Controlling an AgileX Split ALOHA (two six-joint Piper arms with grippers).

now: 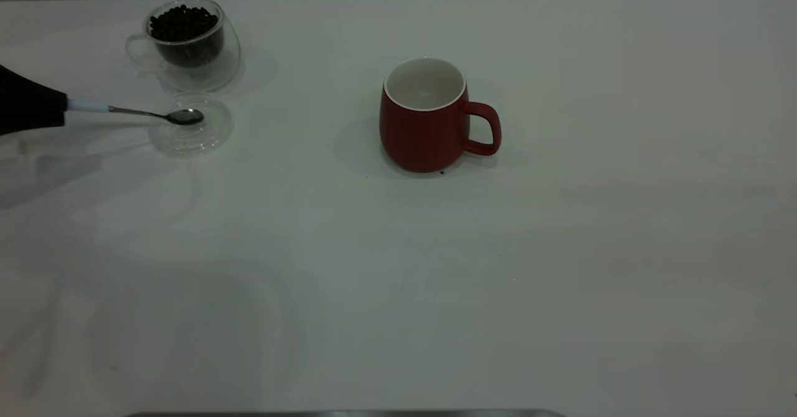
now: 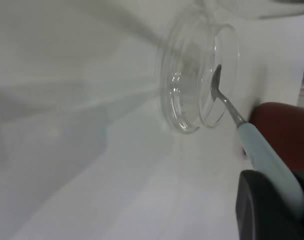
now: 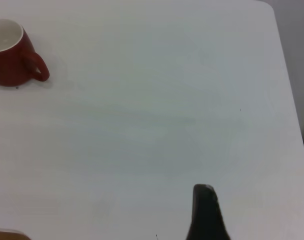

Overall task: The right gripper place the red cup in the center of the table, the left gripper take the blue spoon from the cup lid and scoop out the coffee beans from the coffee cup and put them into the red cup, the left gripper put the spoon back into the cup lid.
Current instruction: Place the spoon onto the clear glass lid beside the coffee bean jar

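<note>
**Red cup set, spoon in the left pincer's grip**

Red ceramic stands out mid-desk: the red cup [image 1: 424, 117] sits upright near the centre of the desk [image 1: 560, 267], handle toward the right arm's side, white inside showing no beans that can be made out. So the placing step looks done. The right pincer [image 3: 206, 212] is out of the exterior view; only one dark finger tip shows in its own wrist view, well apart from the cup, and the pincer stands open.

Over on the left, the left pincer [image 1: 28, 107] is clamped on the pale handle of the blue spoon [image 1: 143, 112]. The spoon's bowl lies over the cup lid [image 1: 190, 126], low at its surface; touching or still just above, hard to call. Just behind the lid, the coffee cup [image 1: 187, 42] sits full of coffee beans [image 1: 183, 23].

Judging by that: spoon gripped, scooping done, spoon being returned. Left to do: set the spoon down on the lid and let go.
</note>
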